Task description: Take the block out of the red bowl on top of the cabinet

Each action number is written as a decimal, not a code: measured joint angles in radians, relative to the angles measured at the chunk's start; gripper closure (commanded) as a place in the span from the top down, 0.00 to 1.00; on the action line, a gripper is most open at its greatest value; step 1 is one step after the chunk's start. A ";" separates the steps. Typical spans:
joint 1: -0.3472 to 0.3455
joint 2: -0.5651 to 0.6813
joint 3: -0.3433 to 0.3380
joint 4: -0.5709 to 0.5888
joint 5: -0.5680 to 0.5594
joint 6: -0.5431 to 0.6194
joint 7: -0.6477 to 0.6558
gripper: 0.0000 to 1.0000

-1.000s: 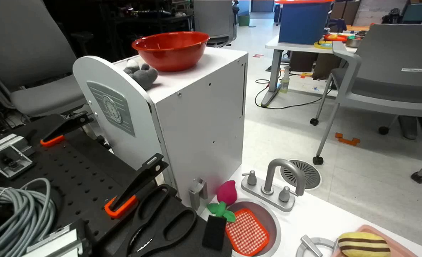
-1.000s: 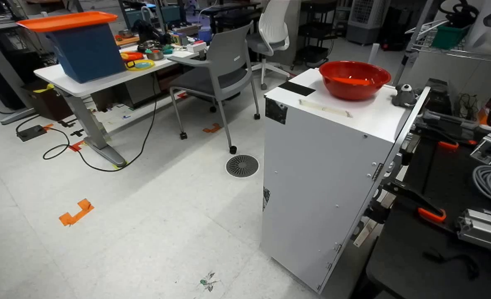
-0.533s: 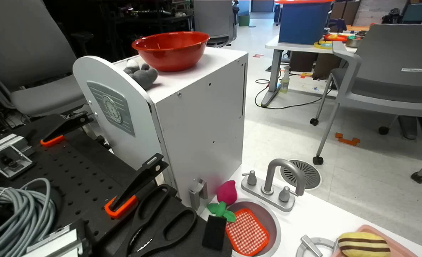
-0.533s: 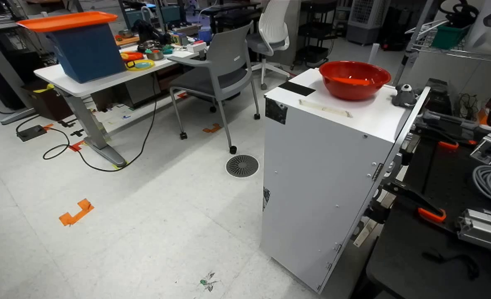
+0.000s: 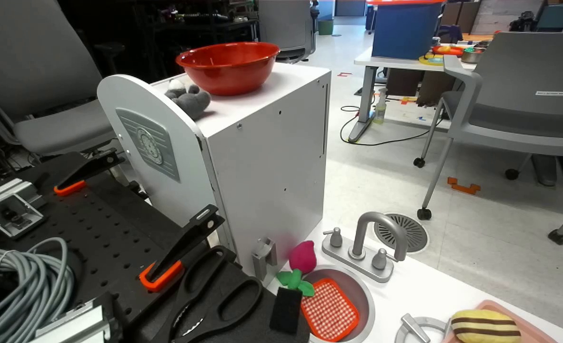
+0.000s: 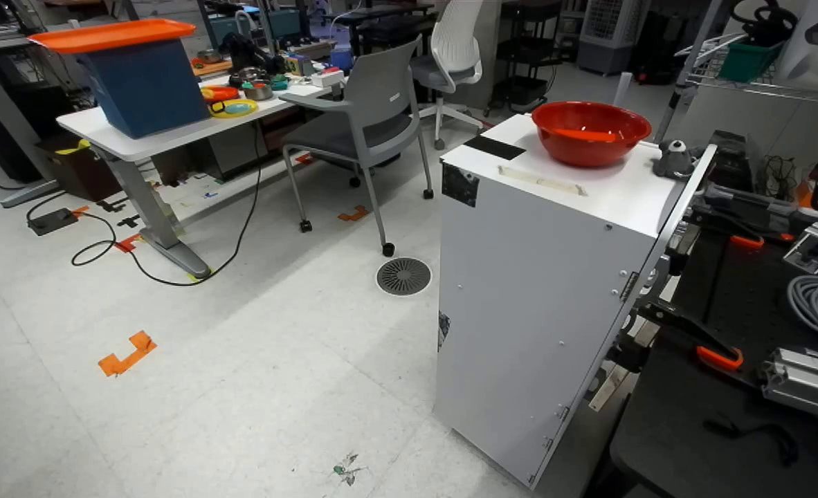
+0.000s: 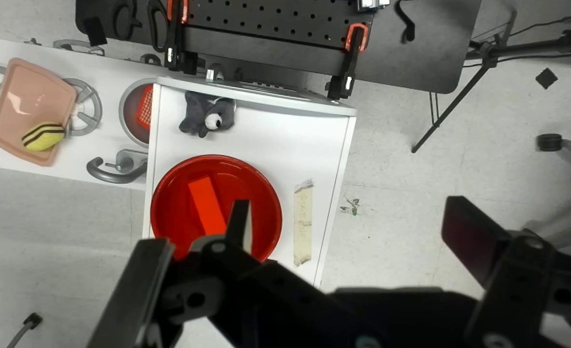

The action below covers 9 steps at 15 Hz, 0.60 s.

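Orange-red block (image 7: 207, 205): inside the red bowl (image 7: 261, 203), not out; grasp and lift likely remain.
Cabinet (image 7: 314, 154): bowl by the edge near the sink (image 7: 129, 116), plush bear (image 7: 203, 111) toward the door (image 7: 266, 95), masking tape (image 7: 303, 224) near the opposite edge.
Hand (image 7: 350, 232): spread wide, nothing held.
Floor (image 7: 411, 183): pale, black caster (image 7: 549, 142) far right.

In the wrist view, your gripper (image 7: 353, 227) stands wide, fingers (image 7: 471, 237) well apart; blur makes their exact tilt uncertain.
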 measured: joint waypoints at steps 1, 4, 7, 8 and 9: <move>-0.003 -0.002 -0.006 0.001 0.000 0.002 0.000 1.00; -0.027 -0.007 -0.036 0.004 0.000 0.010 0.000 1.00; -0.057 -0.006 -0.074 0.005 0.000 0.016 0.000 1.00; -0.066 -0.005 -0.088 0.006 0.002 0.018 0.000 1.00; -0.074 -0.002 -0.100 0.006 0.004 0.020 -0.002 1.00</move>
